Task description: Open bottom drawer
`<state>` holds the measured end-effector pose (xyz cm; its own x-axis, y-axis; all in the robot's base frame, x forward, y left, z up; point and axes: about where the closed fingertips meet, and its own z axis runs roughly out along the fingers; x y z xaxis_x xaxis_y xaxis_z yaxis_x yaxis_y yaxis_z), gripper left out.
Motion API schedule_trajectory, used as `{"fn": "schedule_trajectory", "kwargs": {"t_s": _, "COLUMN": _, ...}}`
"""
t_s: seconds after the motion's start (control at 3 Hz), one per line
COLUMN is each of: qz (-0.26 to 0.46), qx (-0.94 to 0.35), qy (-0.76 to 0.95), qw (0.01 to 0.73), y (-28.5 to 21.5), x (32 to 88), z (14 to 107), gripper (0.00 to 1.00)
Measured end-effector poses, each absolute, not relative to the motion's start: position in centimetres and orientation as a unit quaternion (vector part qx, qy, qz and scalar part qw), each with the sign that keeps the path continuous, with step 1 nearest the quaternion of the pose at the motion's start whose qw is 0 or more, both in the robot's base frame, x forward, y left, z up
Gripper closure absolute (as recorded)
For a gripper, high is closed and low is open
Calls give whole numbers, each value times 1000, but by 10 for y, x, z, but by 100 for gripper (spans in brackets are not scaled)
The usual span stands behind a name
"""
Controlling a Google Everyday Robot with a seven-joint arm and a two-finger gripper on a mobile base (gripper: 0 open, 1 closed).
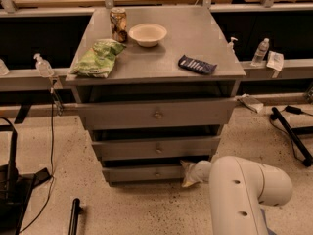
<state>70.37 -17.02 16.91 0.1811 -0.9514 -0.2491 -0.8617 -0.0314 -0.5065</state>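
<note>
The bottom drawer (144,173) is the lowest, narrowest grey front of the cabinet, with a small round knob (157,174) at its centre. It stands out slightly, with a dark gap above it. My gripper (188,174) is at the drawer's right end, pressed against its front edge, to the right of the knob. My white arm (244,195) reaches in from the lower right and hides the wrist. The middle drawer (157,149) and the widest top drawer (157,114) sit above, each also pulled out a little.
The cabinet top (161,58) carries a can (118,25), a white bowl (147,34), a green chip bag (99,58) and a dark blue snack packet (196,65). Black stands sit on the floor at left (12,190) and right (292,133). Bottles stand on side ledges.
</note>
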Motion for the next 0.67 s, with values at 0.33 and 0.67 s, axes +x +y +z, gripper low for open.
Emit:
{"fn": "schedule_trajectory", "kwargs": {"t_s": 0.33, "qz": -50, "qx": -703, "qy": 645, "qw": 295, "y": -175, "x": 699, "z": 171, "gripper": 42}}
{"fn": "schedule_trajectory", "kwargs": {"t_s": 0.67, "qz": -18, "qx": -695, "qy": 653, "qw": 299, "y": -181, "x": 683, "z": 174, "gripper": 39}}
